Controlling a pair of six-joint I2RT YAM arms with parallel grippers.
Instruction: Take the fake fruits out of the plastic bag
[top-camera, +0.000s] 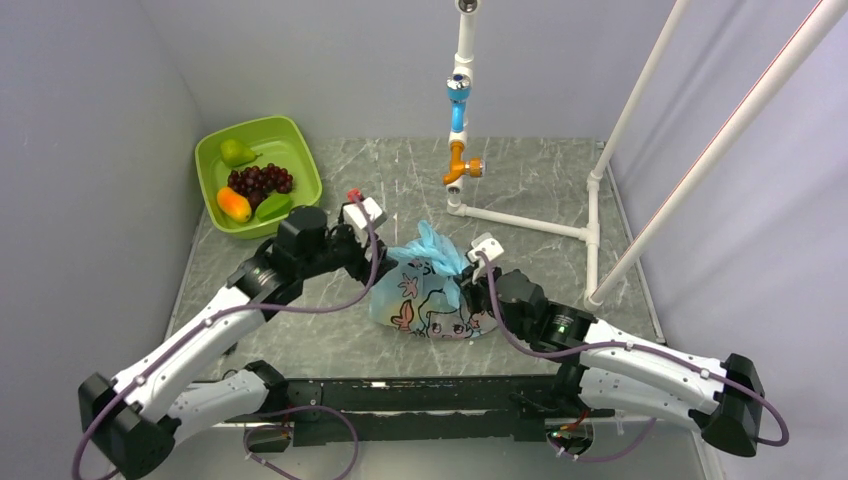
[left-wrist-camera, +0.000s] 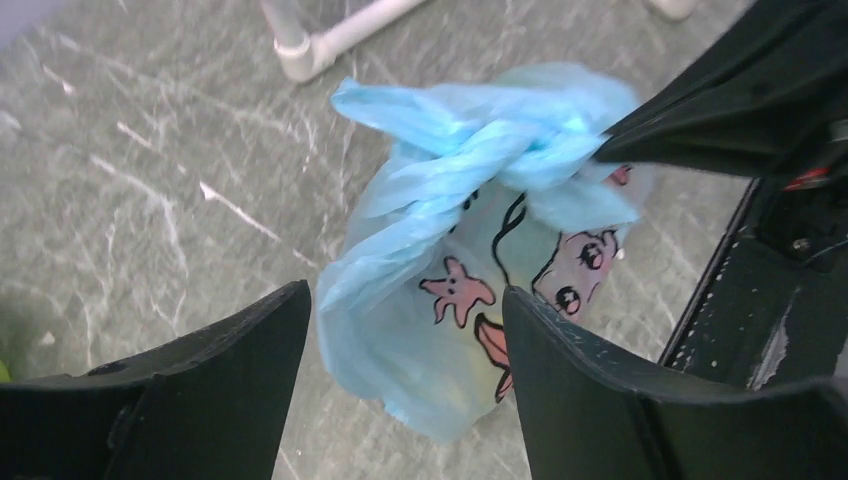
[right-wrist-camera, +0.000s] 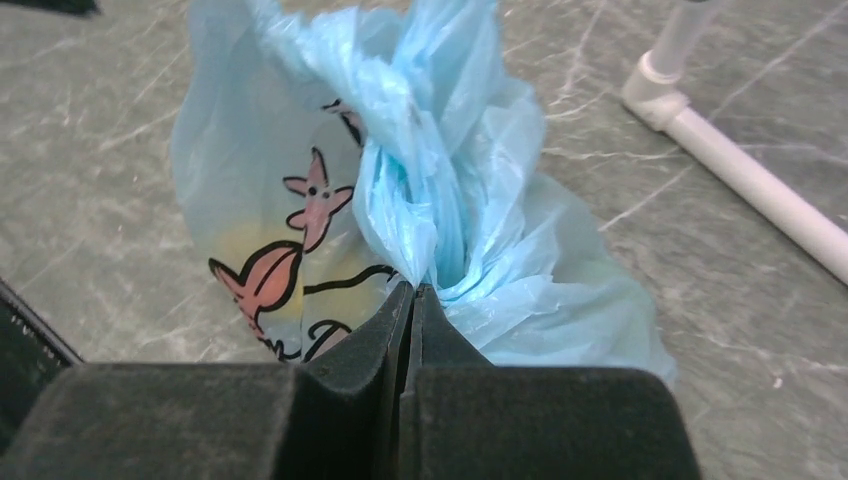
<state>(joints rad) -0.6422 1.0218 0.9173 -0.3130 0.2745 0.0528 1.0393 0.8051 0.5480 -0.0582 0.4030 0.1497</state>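
Zero fake fruits (right-wrist-camera: 238, 248) out yet, we judged; one showed yellow through plastic bag (top-camera: 430, 300), neck twisted shut, clamped by right gripper (right-wrist-camera: 413, 292). We saw left gripper (left-wrist-camera: 403, 305) spread apart beside bag.

Even diffuse overhead light, soft faint shadows; top view sharp; wrist views softer, foreground blurred.

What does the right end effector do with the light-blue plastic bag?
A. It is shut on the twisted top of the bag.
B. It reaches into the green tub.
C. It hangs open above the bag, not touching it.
A: in the right wrist view the right end effector has its fingers pressed together, with the twisted film of the plastic bag pinched between them.
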